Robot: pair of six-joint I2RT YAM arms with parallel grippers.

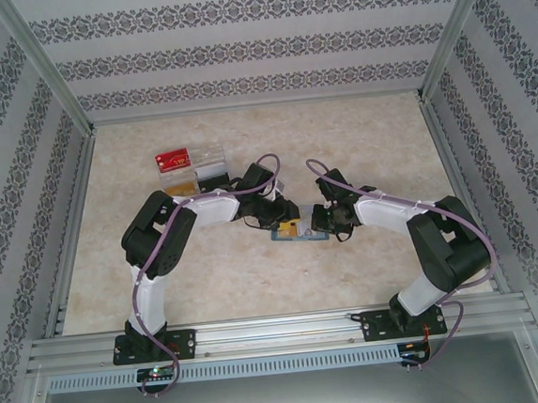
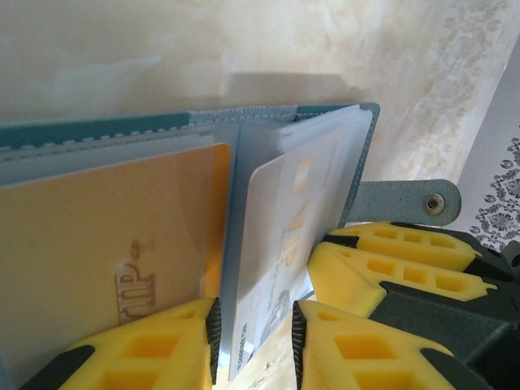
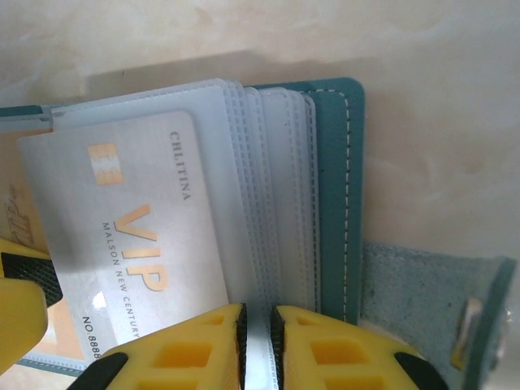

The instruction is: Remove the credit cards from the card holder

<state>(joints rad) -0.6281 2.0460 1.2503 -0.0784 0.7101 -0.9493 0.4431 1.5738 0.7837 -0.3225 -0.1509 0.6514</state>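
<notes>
Card holder (image 1: 299, 230) open at table (image 1: 258, 287) centre. Left fingers (image 2: 146, 349), at its 9 o'clock, straddle a card leaf (image 2: 268, 244); grip unclear. Right fingers (image 3: 187, 349), 3 o'clock, closed on clear sleeves (image 3: 260, 179). Credit cards (image 2: 106, 244) sleeved; others out on the table.

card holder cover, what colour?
The card holder cover is teal with white stitching; clearest in the right wrist view.

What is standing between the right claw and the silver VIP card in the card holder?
A clear plastic sleeve of the card holder appears to cover the silver VIP card. The right claw pinches the sleeve edges beside the card, not the card itself.
</notes>
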